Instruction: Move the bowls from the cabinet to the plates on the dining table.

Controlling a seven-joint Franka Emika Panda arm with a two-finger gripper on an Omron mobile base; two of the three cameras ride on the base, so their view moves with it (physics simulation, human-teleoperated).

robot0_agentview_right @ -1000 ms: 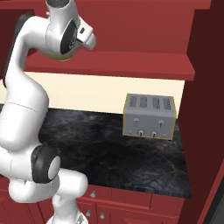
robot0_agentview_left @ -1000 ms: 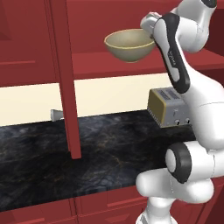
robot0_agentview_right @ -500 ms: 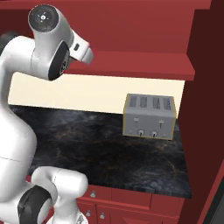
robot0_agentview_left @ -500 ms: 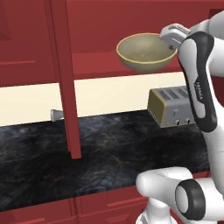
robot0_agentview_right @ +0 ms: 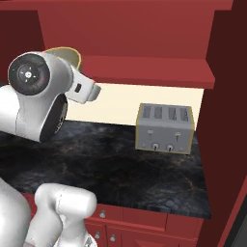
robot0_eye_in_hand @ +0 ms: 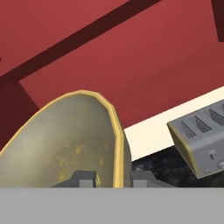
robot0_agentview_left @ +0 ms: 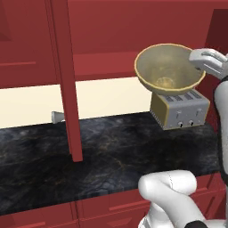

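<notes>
Olive-tan bowl (robot0_agentview_left: 168,69) held up in air, clear of cabinet (robot0_agentview_left: 67,44), above toaster (robot0_agentview_left: 179,109).
Gripper (robot0_eye_in_hand: 113,178) clenched on bowl rim w/ one finger inside, one outside; prob. rigid, smooth, breakable; thin-rim pinch only, so may swing or slip; move slow.

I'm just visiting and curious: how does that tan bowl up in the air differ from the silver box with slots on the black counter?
The round olive-tan bowl with a golden inside hangs in the air, its rim pinched by the pincer; the boxy grey four-slot toaster stands on the black marbled counter. The bowl is open, tilted and curved; the toaster is upright, with flat sides and small knobs. Both carry a yellowish edge.
</notes>
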